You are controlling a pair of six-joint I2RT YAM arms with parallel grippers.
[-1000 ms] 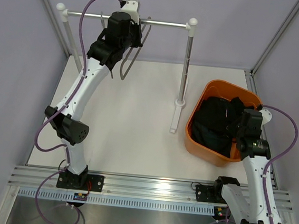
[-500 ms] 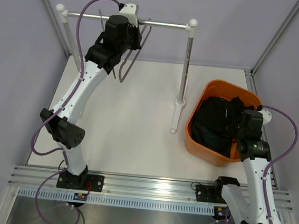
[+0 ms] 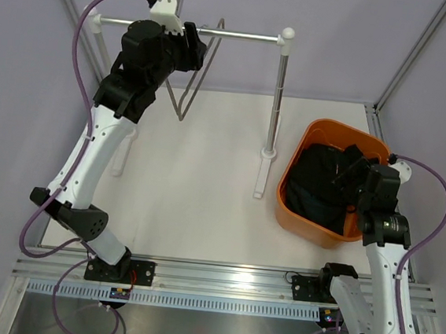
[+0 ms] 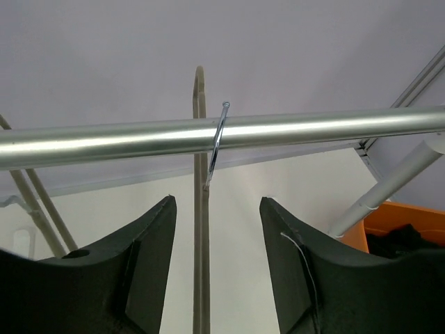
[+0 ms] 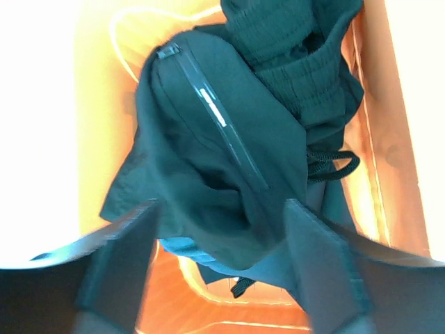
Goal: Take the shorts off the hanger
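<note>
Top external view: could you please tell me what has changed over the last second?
The left arm swung left along the rail, the left gripper open astride the hanger. The right gripper, open, barely shifted above the shorts in the orange bin. Rail, bin and shorts stayed put.

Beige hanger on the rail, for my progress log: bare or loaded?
Bare: no fabric on the beige hanger; the dark shorts lie heaped in the orange plastic bin.
</note>
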